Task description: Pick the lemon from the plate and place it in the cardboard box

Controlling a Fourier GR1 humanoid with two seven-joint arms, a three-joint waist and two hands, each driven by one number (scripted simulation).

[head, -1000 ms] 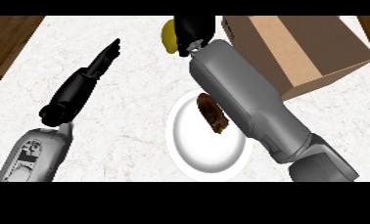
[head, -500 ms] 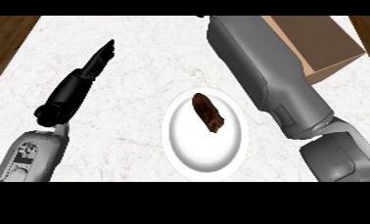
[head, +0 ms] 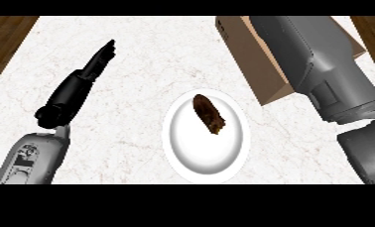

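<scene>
Lemon not showing anywhere; likely light, firm, slick, best cupped around its middle. Right forearm is lying over the cardboard box (head: 253, 62); right hand unseen. Left hand (head: 81, 80) is resting open, left of the box.

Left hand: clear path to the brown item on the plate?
Probably yes. The left hand rests open on the counter, left of the plate; only bare marble lies between it and the brown item. Reach itself can't be confirmed.
</scene>
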